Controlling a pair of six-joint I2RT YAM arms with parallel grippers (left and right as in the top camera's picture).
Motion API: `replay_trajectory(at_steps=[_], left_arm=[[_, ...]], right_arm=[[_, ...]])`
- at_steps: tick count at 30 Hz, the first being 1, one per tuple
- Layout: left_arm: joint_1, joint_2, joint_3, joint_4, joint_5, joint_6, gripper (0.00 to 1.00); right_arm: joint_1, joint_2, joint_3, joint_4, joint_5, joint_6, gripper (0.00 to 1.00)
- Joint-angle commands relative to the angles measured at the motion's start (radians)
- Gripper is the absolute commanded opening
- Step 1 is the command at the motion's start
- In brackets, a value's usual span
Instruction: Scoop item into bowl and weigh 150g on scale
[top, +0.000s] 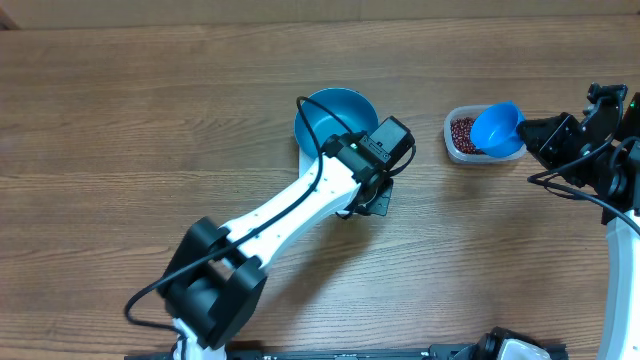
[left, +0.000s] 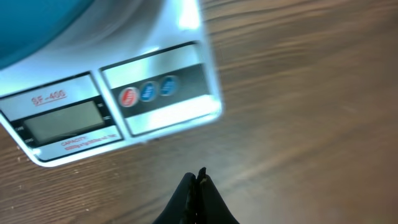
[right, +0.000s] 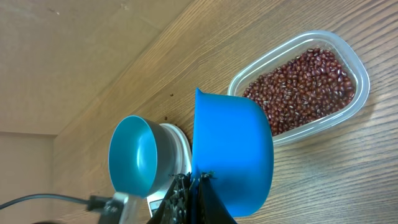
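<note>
Beans (right: 305, 87) tiny, bowl (top: 335, 110) glossy, scoop (right: 233, 149) rounded

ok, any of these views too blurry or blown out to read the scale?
Left wrist: soft all over, glare on top of the scale beside the bowl, but its buttons and blank display are legible. Right wrist: sharp on the beans and scoop. Overhead: sharp, evenly lit, faint shadows on the table.
</note>
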Motion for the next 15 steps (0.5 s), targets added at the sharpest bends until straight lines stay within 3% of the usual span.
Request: replay_trajectory(at_steps=[1,10,15], left_arm=[[0.0,0.043,-0.037,0.002,-0.154,-0.141,0.04],[0.007,0.045,-0.149,0.235,-0.235,-0.144,0.04],[0.014,0.045,-0.181,0.274,-0.274,-0.147,0.04]], right_arm=[[-0.003,-0.013,0.025,0.004,0.012,-0.012,0.04],[-0.003,-0.013,0.025,-0.026,0.061,-0.012,0.04],[-0.003,-0.013,0.025,-0.026,0.061,-0.012,0.04]])
